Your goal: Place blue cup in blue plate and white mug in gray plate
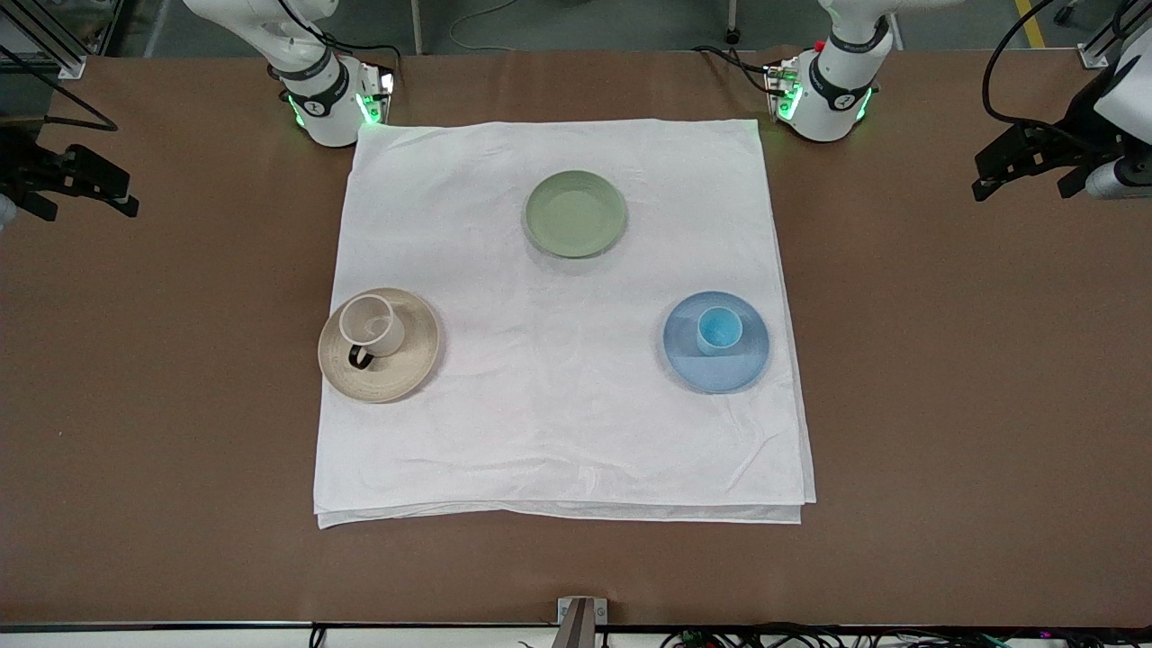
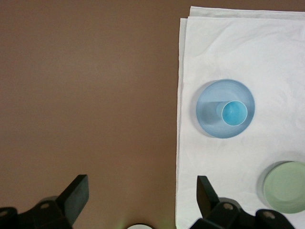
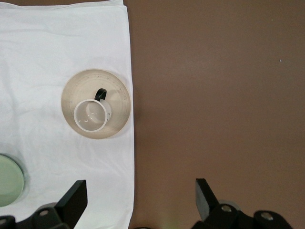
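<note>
Brown and matte, the desk (image 1: 945, 378) fills the front view, and a square white cloth (image 1: 562, 423) lies wrinkled over its middle. On the cloth rest three plates.

At the centre-left of the frame sits the gray plate (image 1: 409, 373), round, beige-tan, with faint ridges near its rim. The white mug (image 1: 371, 326) stands upright on it, cream with a thin dark loop handle (image 1: 360, 357) that points toward the lower edge of the frame; the mug sits off-centre, toward the plate's upper-left rim.

At the centre-right lies the blue plate (image 1: 716, 371), shallow and pale blue. The blue cup (image 1: 719, 329) stands upright in it, small, handleless, a brighter light blue, just above the plate's middle in the frame.

A sage-green plate (image 1: 575, 213) sits at the upper centre, nothing on it.

Both arms are drawn back to the frame's side edges. The left end effector (image 1: 1026, 162) hangs at the upper right over bare desk, and its wrist view shows the dark fingers (image 2: 75, 195) spread wide with nothing between them. The right end effector (image 1: 67, 180) hangs at the upper left over bare desk, its fingers (image 3: 74, 200) likewise spread apart and holding nothing.
</note>
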